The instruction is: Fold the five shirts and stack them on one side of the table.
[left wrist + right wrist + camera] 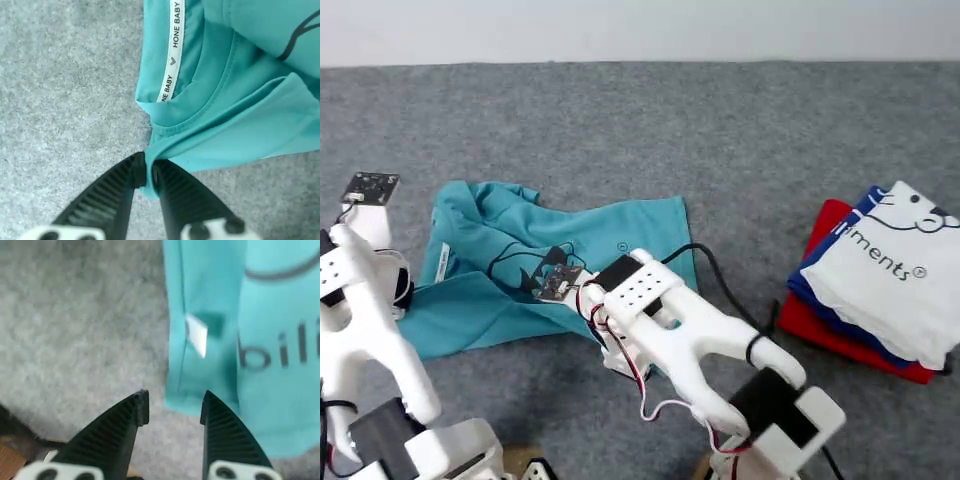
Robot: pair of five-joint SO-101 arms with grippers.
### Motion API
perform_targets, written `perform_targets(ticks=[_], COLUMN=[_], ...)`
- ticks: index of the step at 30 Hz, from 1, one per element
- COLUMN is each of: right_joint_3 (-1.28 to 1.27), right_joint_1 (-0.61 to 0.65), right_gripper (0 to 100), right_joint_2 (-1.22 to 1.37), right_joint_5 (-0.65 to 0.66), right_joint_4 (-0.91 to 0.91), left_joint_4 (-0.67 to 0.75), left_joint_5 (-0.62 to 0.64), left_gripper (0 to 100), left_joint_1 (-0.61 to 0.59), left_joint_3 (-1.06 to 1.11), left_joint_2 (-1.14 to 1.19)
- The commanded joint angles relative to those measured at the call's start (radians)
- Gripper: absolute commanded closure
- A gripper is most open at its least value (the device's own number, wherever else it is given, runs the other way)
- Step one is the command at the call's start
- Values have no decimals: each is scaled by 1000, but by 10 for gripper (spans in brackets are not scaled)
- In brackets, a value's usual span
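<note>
Grey table [720,120], your folded stack [890,270] sits aside, teal shirt [620,225] isn't folded yet: left gripper [147,167] pinches its edge, right gripper [175,397] spread.

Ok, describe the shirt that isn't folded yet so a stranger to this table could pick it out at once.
On the grey carpeted table, look left of the stack of folded shirts, towards the middle. There lies the teal fabric shirt with a dark line drawing on it. Unlike the red, blue and white ones in the stack, it is spread out, rumpled and alone.
</note>
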State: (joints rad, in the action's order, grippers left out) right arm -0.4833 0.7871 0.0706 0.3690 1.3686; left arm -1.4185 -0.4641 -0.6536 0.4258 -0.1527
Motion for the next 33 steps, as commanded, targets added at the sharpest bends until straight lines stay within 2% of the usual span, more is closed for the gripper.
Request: perform_targets(ticks=[1, 7, 9, 12, 17, 25, 33], right_joint_3=[41, 48, 48, 60, 89, 376, 640], right_joint_1=[-22, -110, -110, -108, -131, -209, -237], right_gripper=[821, 824, 864, 982, 988, 987, 987], right_joint_2=[68, 196, 214, 231, 225, 130, -102], right_joint_5=[-9, -8, -6, -2, -2, 23, 41], right_joint_4=[-50, -91, -90, -85, -64, 200, 410], left_joint_4=[9, -11, -14, -14, -15, -86, -95], left_joint_5=[11, 11, 11, 11, 12, 17, 117], left_gripper=[987, 987, 987, 987, 987, 987, 987], left_joint_1=[5, 3, 5, 5, 32, 133, 138], left_joint_3=[-47, -47, -47, -47, -41, -42, -136], left_joint_2=[-41, -43, -43, -64, -198, -382, -540])
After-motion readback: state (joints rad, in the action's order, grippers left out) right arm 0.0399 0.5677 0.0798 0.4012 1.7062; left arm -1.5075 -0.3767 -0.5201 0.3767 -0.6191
